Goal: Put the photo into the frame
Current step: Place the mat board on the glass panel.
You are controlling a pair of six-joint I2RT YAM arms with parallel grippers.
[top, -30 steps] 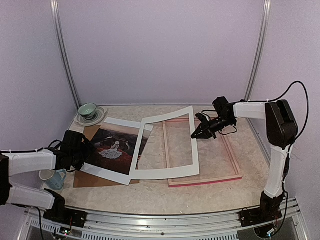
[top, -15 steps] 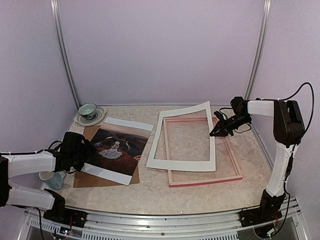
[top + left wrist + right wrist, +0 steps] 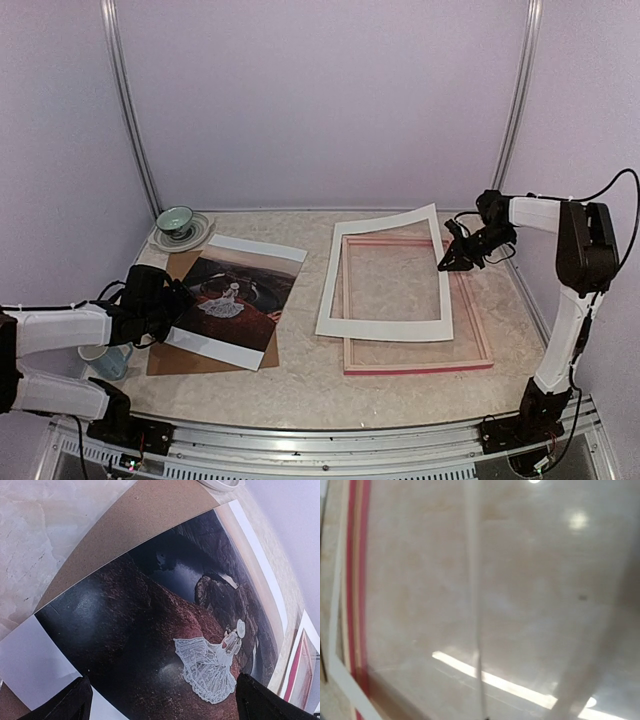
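Observation:
The photo, a dark reddish print with a small white-dressed figure, lies flat on the left on a brown backing board. My left gripper hovers open over the photo's left part, its black fingertips wide apart with only the print below them. The pink frame lies flat at right centre. A white mat lies across the frame, its right edge pinched in my shut right gripper. In the right wrist view, which is blurred, the mat shows edge-on beside a pink rail.
A teal bowl on a saucer stands at the back left. A pale blue cup sits under my left arm. Metal posts and the purple wall close the back. The table's right edge runs just beyond the frame.
My right gripper has pulled the white mat to the right, off the photo and over the frame. The frame shifted slightly right. The left arm has not moved.

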